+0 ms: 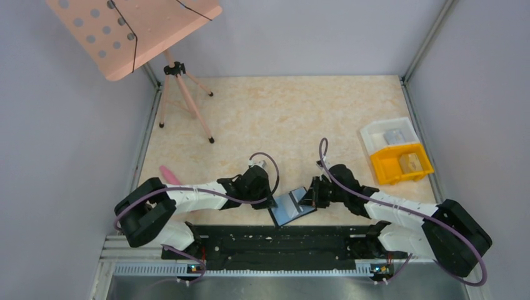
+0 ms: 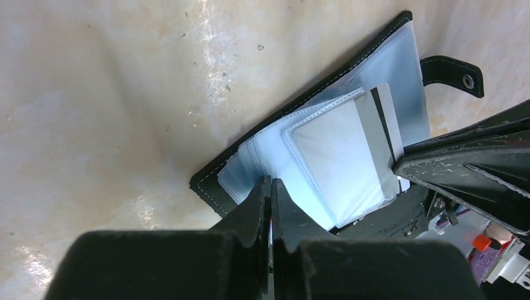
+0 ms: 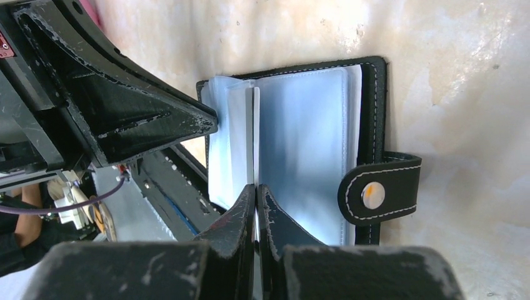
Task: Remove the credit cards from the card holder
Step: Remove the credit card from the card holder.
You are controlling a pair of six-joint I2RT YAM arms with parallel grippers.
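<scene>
Black leather frames the open holder point(image 1: 292, 207), which lies on the surface point(image 1: 281, 119) at its 6 o'clock edge, between the two arms, with its long open span running roughly from 8 to 2 o'clock in the top view. We see both claws at it from opposite ends. The left claw point(image 2: 270, 182) comes in from 9 o'clock, its jaws closed narrow on the edge of the clear sleeves point(image 2: 300, 169). The right claw point(image 3: 256, 187) comes in from 3 o'clock, its jaws pinched on a thin white edge standing up between the sleeves. We take that edge for the card point(image 2: 382, 119), whose grey stripe shows past a sleeve mouth in the left wrist view, just beside the right claw's tip, though we cannot be sure it is not a sleeve. The strap point(image 3: 378, 194) with its snap lies loose at the right claw's 3 o'clock. We judge that the coming move turns on this: the card's free end points at the right claw, so the pull should go back toward 2 o'clock along the holder's span, while the left claw pins the sleeves against it.
</scene>
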